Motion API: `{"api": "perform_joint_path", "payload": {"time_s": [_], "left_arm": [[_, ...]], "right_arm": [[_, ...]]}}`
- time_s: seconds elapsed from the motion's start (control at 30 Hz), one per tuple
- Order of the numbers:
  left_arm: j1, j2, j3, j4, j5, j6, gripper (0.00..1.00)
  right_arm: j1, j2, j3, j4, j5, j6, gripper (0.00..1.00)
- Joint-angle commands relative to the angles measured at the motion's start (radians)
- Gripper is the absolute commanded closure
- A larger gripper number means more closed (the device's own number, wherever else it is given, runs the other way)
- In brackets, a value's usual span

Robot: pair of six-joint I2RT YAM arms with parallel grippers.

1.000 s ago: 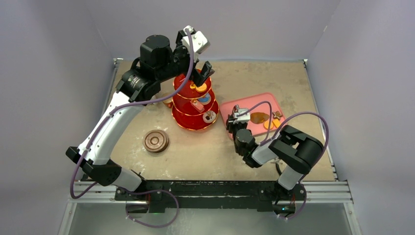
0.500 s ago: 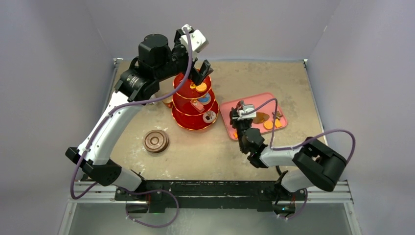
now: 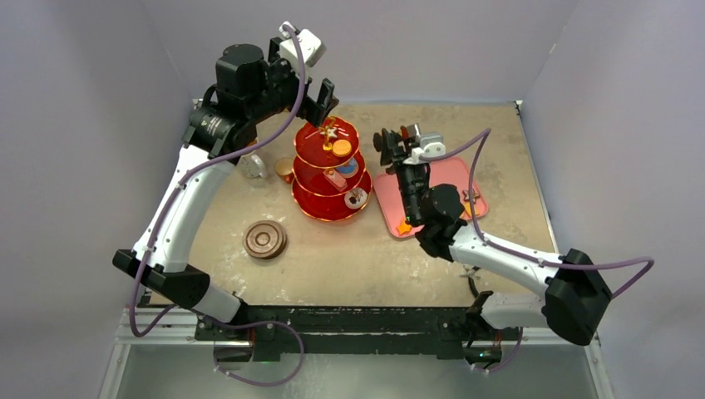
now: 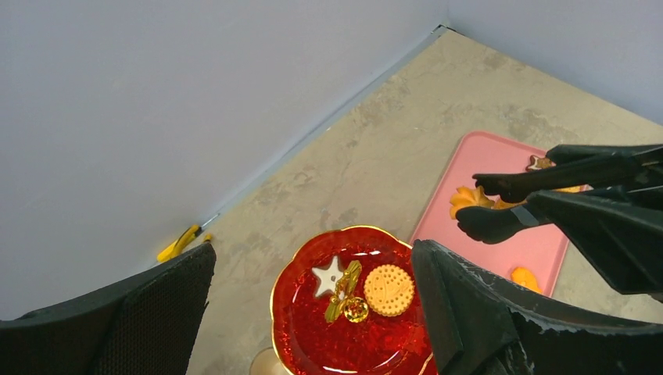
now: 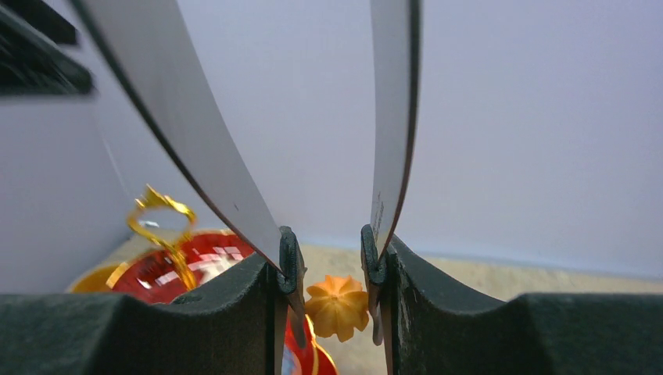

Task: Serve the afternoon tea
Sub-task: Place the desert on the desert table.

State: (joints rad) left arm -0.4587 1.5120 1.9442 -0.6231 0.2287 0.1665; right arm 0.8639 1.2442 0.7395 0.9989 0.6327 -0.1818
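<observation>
Up comes my right gripper (image 5: 328, 269) off the tray (image 4: 508, 156), left gripper (image 4: 313, 256) backing off the stand (image 4: 313, 336).
Right gripper clamps the tongs (image 4: 547, 176), a biscuit (image 5: 338, 306) between their tips near the stand's top tier; left gripper gapes wide above it.

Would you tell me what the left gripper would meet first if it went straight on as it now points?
Probably the far wall, beyond the red stand, though the depth is hard to judge.

Stand (image 4: 313, 337) cropped below (lower tiers)
</observation>
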Motion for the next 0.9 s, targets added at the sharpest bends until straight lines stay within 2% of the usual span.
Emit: {"api": "perform_joint_path", "payload": {"time_s": [0.0,0.17,0.37,0.87], "left_arm": [[0.014,-0.027,0.016,0.015,0.011,-0.027,0.04],[0.023,-0.039,0.011,0.016,0.003,-0.030,0.04],[0.026,-0.047,0.007,0.018,-0.009,-0.032,0.04],[0.026,-0.045,0.022,0.025,-0.003,-0.035,0.04]], "right_arm": [[0.004,0.017,0.170,-0.085,-0.134,-0.032,0.62],[0.004,0.065,0.300,-0.172,-0.248,-0.006,0.63],[0.009,0.081,0.323,-0.230,-0.354,0.075,0.63],[0.070,0.155,0.342,-0.224,-0.359,0.127,0.59]]}}
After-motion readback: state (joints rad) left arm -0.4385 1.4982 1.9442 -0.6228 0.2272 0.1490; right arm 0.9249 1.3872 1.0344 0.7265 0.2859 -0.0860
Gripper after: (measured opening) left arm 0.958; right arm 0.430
